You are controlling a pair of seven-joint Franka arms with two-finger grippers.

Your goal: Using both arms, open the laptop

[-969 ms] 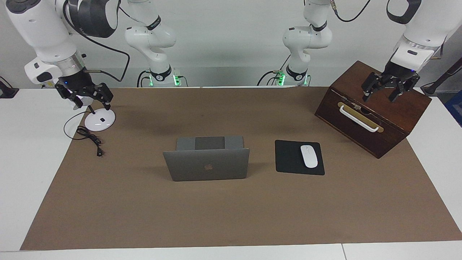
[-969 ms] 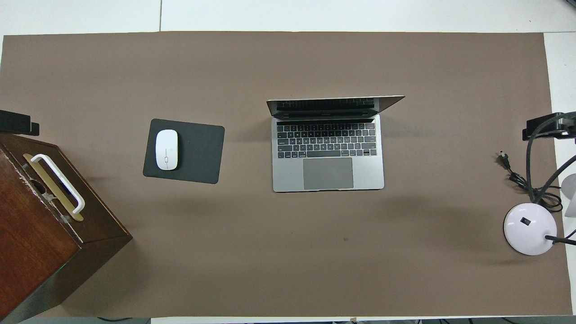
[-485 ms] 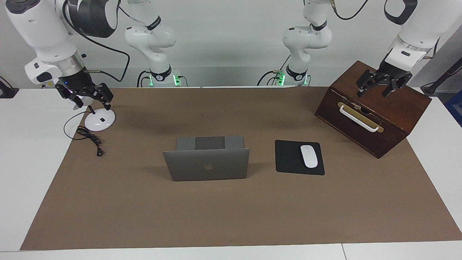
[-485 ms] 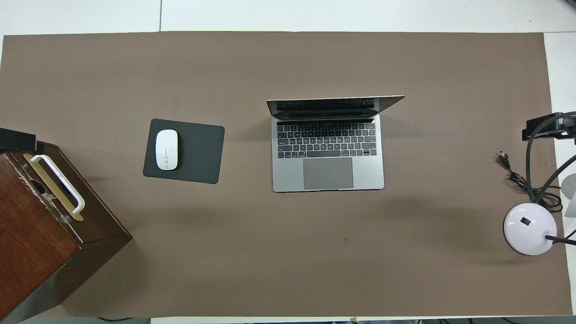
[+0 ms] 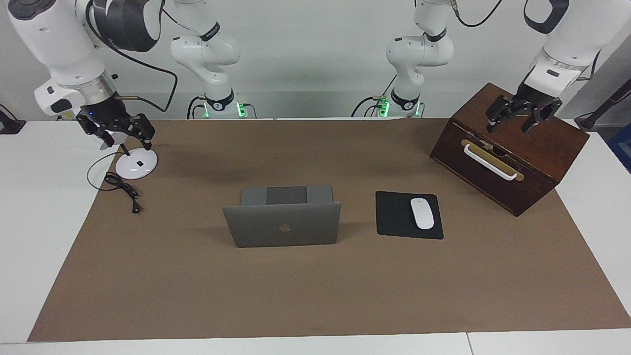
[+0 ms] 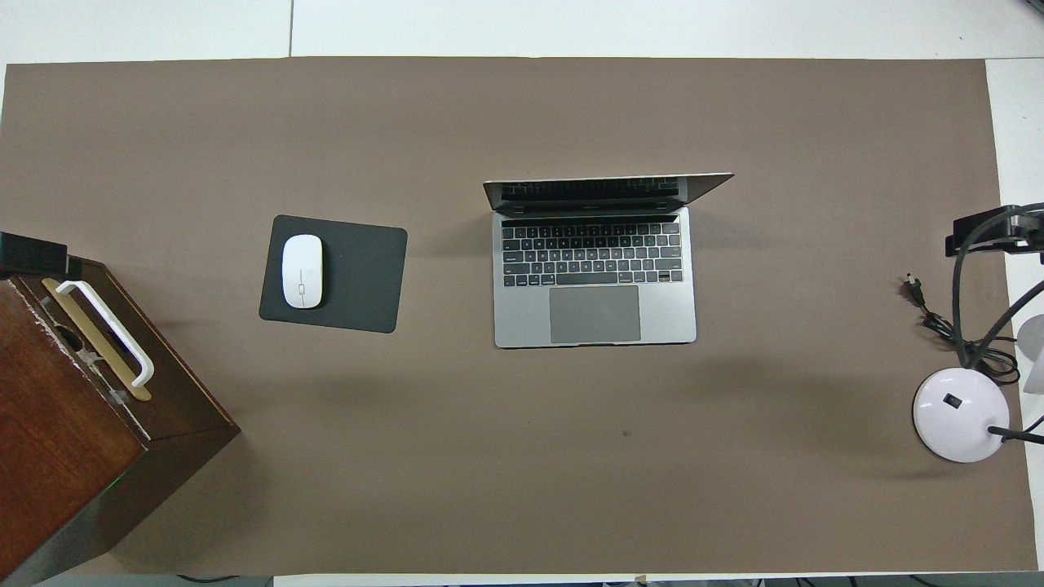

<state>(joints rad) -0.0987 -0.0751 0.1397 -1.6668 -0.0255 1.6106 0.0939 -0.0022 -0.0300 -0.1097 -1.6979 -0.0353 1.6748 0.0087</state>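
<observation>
Left pincer (image 5: 515, 120) has risen over the box (image 5: 542, 148), spread, empty.

White table (image 5: 34, 207), brown mat (image 5: 315, 291) on it: laptop (image 5: 282, 224), mouse pad (image 5: 397, 217), wooden box (image 5: 512, 167), lamp base (image 5: 136, 165).

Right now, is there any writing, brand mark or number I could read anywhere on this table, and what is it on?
No word or number here can be read.
Apple logo, a dark sign with no lettering: centred on the lid of the open laptop.
Keyboard of the laptop: key legends are there, but too small to read.
White mouse on the black mouse pad: no marking to be made out.
Wooden box and lamp base: no text.
</observation>
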